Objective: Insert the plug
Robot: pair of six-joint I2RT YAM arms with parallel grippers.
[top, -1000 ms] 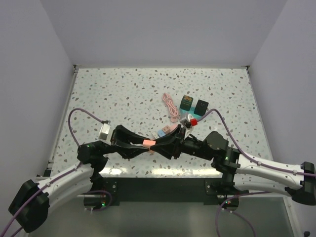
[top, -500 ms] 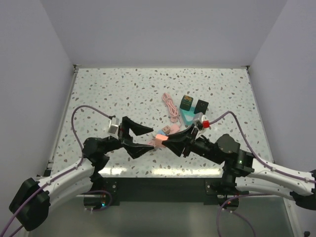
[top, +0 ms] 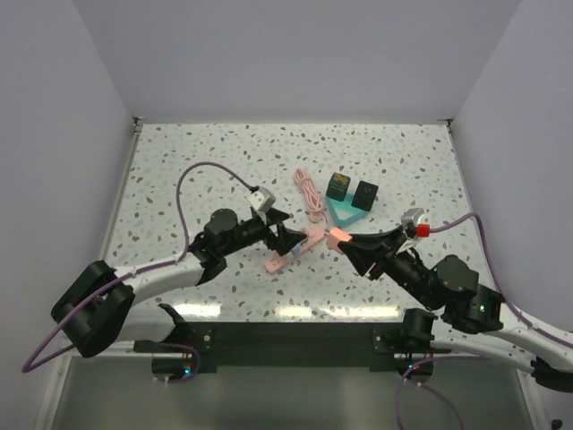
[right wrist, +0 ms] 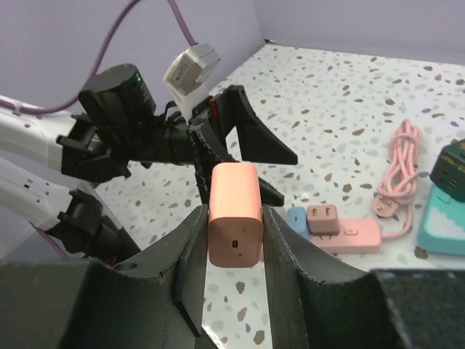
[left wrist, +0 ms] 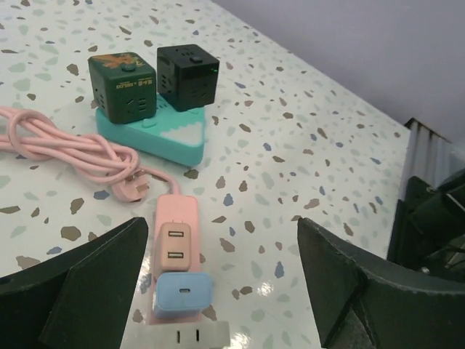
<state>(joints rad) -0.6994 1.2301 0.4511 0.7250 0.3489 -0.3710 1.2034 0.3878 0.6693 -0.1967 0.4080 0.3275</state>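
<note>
At centre frame, your right fingers [right wrist: 190, 265] pinch a pink-orange block [right wrist: 235, 214]. Your left fingers [left wrist: 80, 287] gape wide and empty near the power strip [left wrist: 177, 209].

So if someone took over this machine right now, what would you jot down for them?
Left claw: open at the pink power strip, gripping nothing.
Right claw: shut on a pink-orange block, held up in the air.
Plug: I cannot tell whether it is seated.
Left to do: I cannot tell for sure; probably get the plug pressed home in the strip.
</note>
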